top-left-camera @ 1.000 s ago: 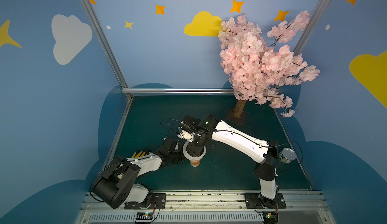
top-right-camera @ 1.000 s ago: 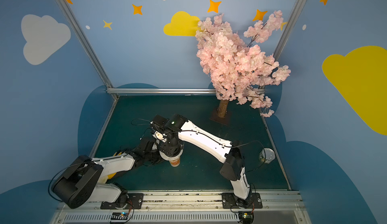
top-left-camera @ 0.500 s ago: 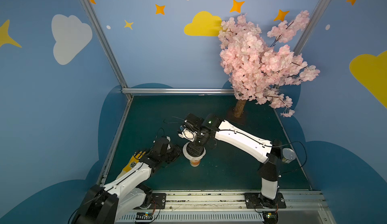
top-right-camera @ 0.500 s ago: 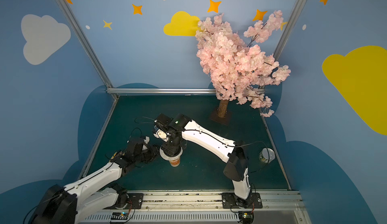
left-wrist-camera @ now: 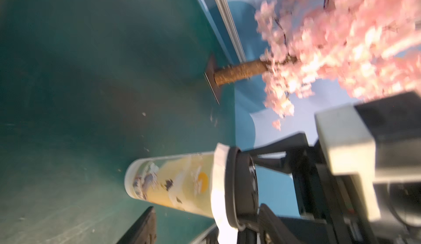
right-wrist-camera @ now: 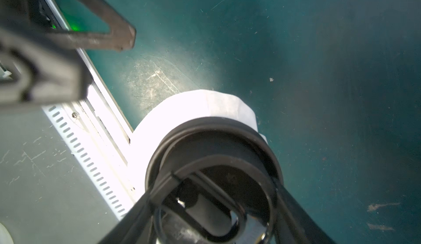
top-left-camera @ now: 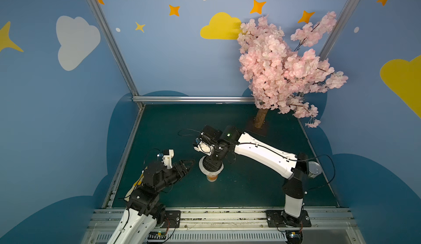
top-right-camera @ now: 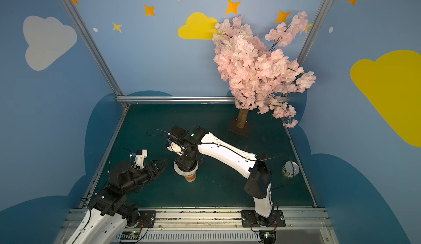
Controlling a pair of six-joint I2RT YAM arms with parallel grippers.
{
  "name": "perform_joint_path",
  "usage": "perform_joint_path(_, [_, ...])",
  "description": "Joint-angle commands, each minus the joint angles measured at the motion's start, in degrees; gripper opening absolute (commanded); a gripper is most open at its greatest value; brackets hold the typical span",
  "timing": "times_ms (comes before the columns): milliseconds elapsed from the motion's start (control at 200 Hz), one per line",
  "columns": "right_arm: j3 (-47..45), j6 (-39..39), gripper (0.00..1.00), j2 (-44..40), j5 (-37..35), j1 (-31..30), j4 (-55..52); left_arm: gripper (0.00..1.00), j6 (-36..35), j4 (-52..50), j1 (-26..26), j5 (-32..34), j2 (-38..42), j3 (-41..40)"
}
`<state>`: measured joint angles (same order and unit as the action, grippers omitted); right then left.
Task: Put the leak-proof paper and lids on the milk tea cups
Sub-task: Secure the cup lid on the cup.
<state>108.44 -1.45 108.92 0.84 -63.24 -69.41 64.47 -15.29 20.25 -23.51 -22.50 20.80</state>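
The right gripper (top-left-camera: 211, 164) is clamped on the black lid (right-wrist-camera: 205, 128), which sits directly under it atop the leak-proof paper (right-wrist-camera: 200, 106) draped over the milk tea cup (left-wrist-camera: 173, 181) (paper edges hanging down the side), while the left gripper (top-left-camera: 188, 163), its opening indiscernible, hovers beside that cup without touching.

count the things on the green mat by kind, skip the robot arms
paper cup: 1
leak-proof paper: 1
black lid: 1
metal can: 1
blossom tree: 1
yellow glove: 1
total: 6
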Motion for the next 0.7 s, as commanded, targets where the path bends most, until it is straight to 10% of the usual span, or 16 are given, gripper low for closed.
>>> perform_joint_path(0, [-5.65,0.99,0.68,5.69,0.29,-0.11,-2.79,0.71,1.20,4.22,1.61,-6.55,-1.84,-0.25])
perform_joint_path(696, [-5.46,2.22,0.68,4.55,2.40,-0.57,-2.08,0.39,2.28,10.89,7.94,-3.78,-15.52,-1.28])
